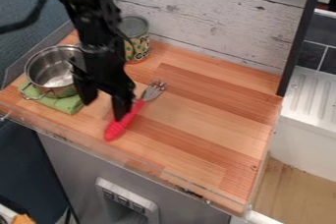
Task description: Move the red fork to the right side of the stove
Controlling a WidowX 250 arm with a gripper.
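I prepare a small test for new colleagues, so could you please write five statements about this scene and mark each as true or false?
1. The pot rests on a green cloth. True.
2. The fork lies inside the pot. False: it lies on the wooden surface.
3. The can is upright. True.
4. The fork's handle is green. False: it is red.
5. The end effector is fully closed. False: it is open.
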